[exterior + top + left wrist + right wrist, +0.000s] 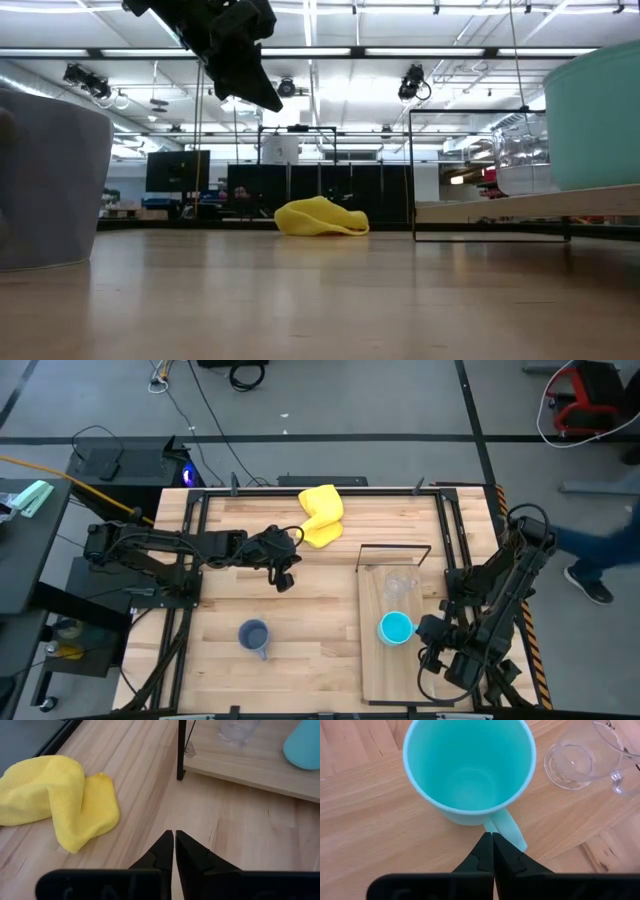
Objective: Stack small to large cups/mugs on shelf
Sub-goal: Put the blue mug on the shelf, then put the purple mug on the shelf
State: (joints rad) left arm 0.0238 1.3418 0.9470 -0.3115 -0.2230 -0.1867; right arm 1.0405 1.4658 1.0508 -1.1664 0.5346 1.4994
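A bright cyan mug [396, 627] and a small clear glass [397, 585] stand upright on the light-wood shelf board [400, 670]. The board's black wire frame [395, 547] is at its far end. A grey-blue mug [254, 635] stands on the table left of the shelf. My right gripper [492, 839] is shut, with its tips at the cyan mug's handle [509, 829]. My left gripper [174, 837] is shut and empty above the table's middle, between the yellow cloth [55, 800] and the grey-blue mug. My right gripper's shut fingertips [487, 845] come slanting down from the table's right side. They stand at the cyan mug's handle, close to where it joins the wall. I cannot tell whether they touch it. The mug stands upright on the shelf board.
The yellow cloth [322, 515] lies crumpled at the table's far middle. A black rail frame [190, 540] runs along the table's edges. There is bare wood between the grey-blue mug and the shelf, and bare board on the shelf's near half [400, 680].
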